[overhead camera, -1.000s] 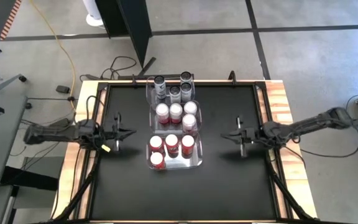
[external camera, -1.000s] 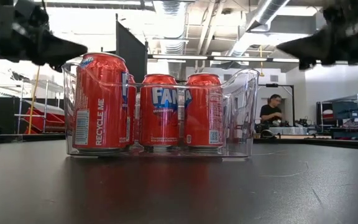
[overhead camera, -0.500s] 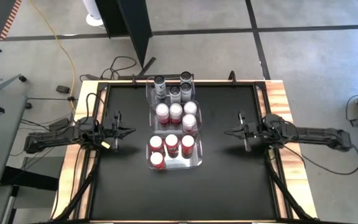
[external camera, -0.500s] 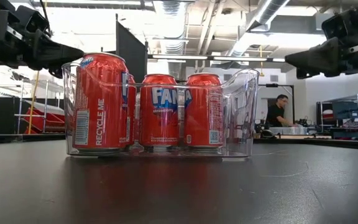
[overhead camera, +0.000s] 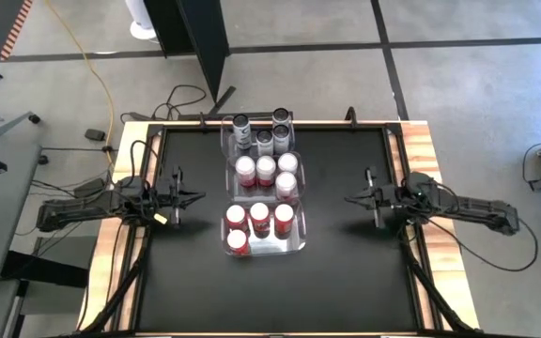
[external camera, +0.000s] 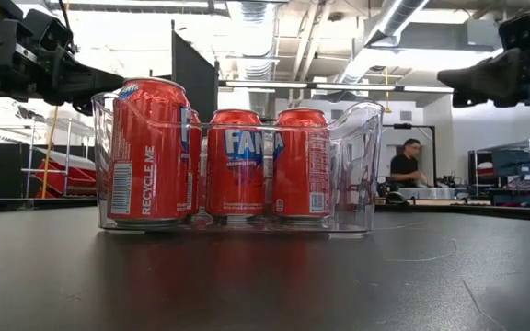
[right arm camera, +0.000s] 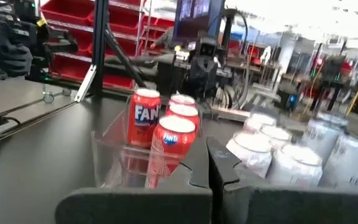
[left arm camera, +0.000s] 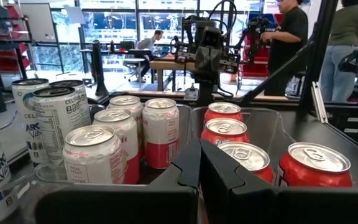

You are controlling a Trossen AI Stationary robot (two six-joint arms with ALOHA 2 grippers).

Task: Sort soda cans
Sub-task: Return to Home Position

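1. A black table (overhead camera: 346, 282) has three clear bins in a row down its middle, running from near to far. All the cans stand up inside these bins.
2. The near bin (overhead camera: 299, 247) holds four red soda cans (overhead camera: 259, 218). Three are in a row and one stands nearer, on the left side.
3. The left claw (overhead camera: 198, 197) hangs in the air to the left of the bins, level with the spot where the near bin ends. Its two fingers are pressed together and hold nothing. It points at the cans and is near them, but it does not touch a can or a bin.
4. The right claw (overhead camera: 347, 198) hangs on the right side, straight across from the left claw. Its fingers are pressed together too, with nothing between them. It is a bit farther from the cans than the left claw is.
5. The middle bin (overhead camera: 232, 192) holds four pink-and-white cans (overhead camera: 266, 169).
6. The far bin (overhead camera: 224, 141) holds four silver-white cans (overhead camera: 264, 138) with dark tops.
7. Far behind the table, a person (external camera: 405, 165) is in the room.
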